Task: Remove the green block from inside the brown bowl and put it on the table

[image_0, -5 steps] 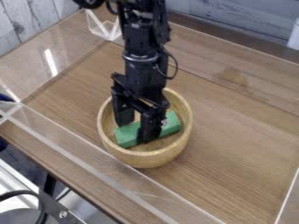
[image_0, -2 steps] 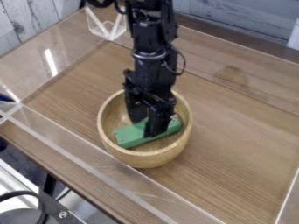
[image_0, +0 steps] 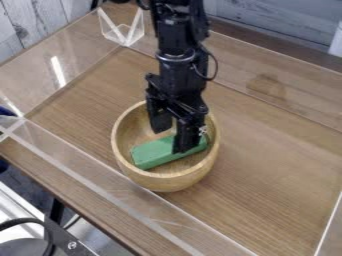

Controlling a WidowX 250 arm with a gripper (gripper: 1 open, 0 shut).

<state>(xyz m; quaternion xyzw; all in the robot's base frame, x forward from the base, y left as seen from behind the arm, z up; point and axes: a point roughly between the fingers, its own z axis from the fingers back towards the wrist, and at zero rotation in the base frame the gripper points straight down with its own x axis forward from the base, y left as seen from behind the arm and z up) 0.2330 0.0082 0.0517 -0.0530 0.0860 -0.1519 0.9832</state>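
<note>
The green block (image_0: 158, 154) lies flat inside the brown bowl (image_0: 166, 181), which stands on the table (image_0: 274, 150) near its front middle. My black gripper (image_0: 175, 135) points down into the bowl with its jaws open. Its fingers (image_0: 190, 134) straddle the block's far right end, and that end is partly hidden behind them. I cannot tell whether the pads touch the block. The block's left half shows plainly.
Clear acrylic walls (image_0: 74, 185) edge the table on all sides. A clear bracket (image_0: 123, 28) stands at the back left corner, left of the arm. Black cables (image_0: 34, 238) hang below the front left corner.
The gripper has shifted to the right and a little farther back inside the bowl, uncovering more of the green block's left part. The block and bowl have stayed put.
</note>
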